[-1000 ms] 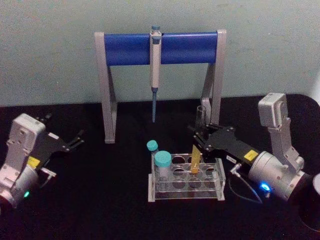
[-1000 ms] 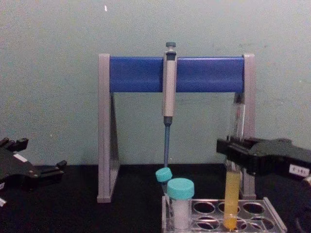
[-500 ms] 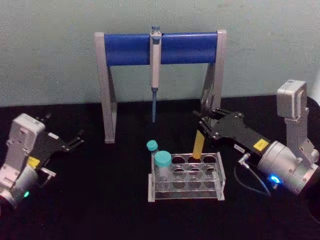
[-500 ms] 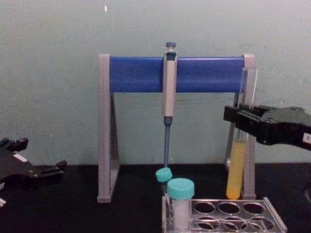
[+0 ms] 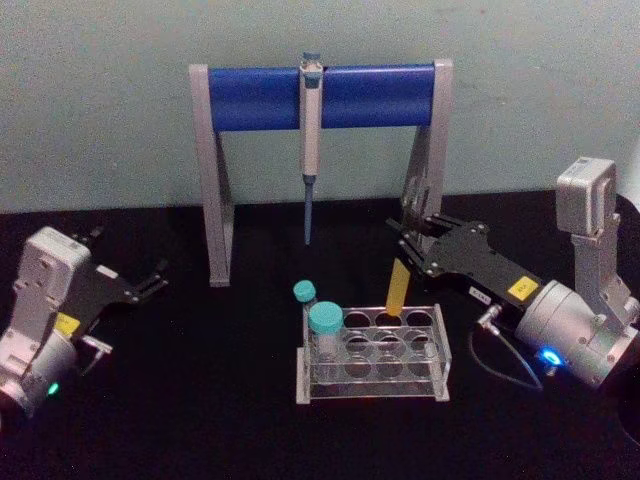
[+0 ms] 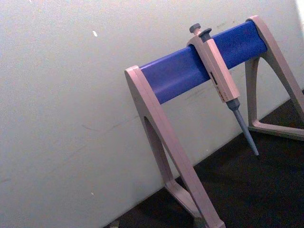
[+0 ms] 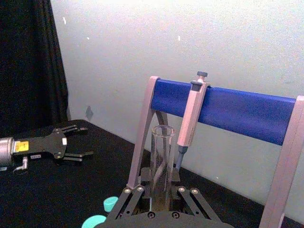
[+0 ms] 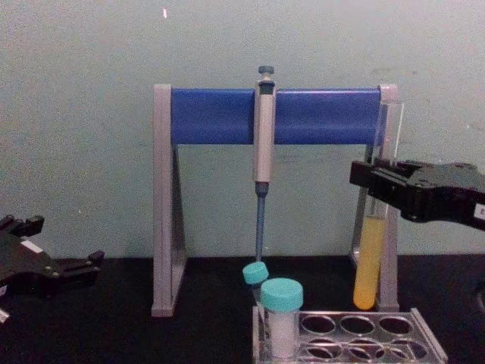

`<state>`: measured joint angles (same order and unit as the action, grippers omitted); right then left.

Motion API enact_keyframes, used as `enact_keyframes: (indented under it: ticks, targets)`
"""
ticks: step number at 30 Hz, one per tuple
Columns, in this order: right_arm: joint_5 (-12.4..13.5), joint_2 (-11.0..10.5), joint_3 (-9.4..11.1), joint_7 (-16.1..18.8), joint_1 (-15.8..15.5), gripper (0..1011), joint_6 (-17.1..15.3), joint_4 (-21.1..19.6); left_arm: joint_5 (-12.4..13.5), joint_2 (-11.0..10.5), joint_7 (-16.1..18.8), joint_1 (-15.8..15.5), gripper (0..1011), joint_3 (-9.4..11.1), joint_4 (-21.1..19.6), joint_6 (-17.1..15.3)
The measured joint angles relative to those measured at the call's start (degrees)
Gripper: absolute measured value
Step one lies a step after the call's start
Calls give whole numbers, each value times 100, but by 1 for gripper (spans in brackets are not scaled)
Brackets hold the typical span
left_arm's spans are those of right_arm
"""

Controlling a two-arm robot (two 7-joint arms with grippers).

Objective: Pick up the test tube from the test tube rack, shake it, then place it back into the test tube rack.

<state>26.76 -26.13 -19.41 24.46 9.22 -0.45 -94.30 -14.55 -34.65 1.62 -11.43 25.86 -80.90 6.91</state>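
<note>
Over the rear row of the test tube rack (image 5: 370, 392), toward its right side: right hand (image 5: 408, 243) clamped on the upper part of the test tube (image 5: 398, 285), fingers pressed on the glass from both sides. Tube held clear of the rack, slightly tilted, with yellow liquid in its lower part and its rounded bottom end just above the top plate, in no hole. Open, uncapped mouth above the fingers in the right wrist view.

From the chest, tube directly in front of the right leg of the pipette stand (image 5: 212, 180); touching or apart, impossible to tell.

Left hand (image 5: 150, 280) low over the left side of the tabletop (image 5: 200, 400), well apart from the rack, fingers spread.

Edges and free room:
- Middle and right columns of rack holes open.
- Left end of the rack taken by two teal-capped vials (image 5: 325, 320), the larger at the front left corner and the smaller behind it.
- Bare black tabletop between the left hand and the rack's left wall, and along the rack's front edge.
- Open span beneath the blue crossbar (image 5: 255, 97) between the two grey legs, broken in the middle by the hanging pipette (image 5: 311, 130), its tip short of the tabletop and behind the rack.
- Pale wall (image 5: 100, 100) close behind the stand at the tabletop's rear edge.
</note>
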Motion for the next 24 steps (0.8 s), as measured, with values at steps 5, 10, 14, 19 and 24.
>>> enact_keyframes:
  ticks: [5, 10, 14, 19, 24]
  targets:
    - [-5, 6, 11, -39, 13, 232, -7, 3, 0, 0, 0, 0, 1010, 0, 0, 0]
    - [-6, -19, 106, -115, -49, 232, -5, -43, 0, 0, 0, 0, 1010, 0, 0, 0]
    - [-1, -76, 185, -150, -137, 232, -5, -107, 0, 0, 0, 0, 1010, 0, 0, 0]
    - [35, -221, 307, -159, -366, 232, -33, -303, 0, 0, 0, 0, 1010, 0, 0, 0]
    - [152, -396, 381, -13, -610, 232, -50, -563, 0, 0, 0, 0, 1010, 0, 0, 0]
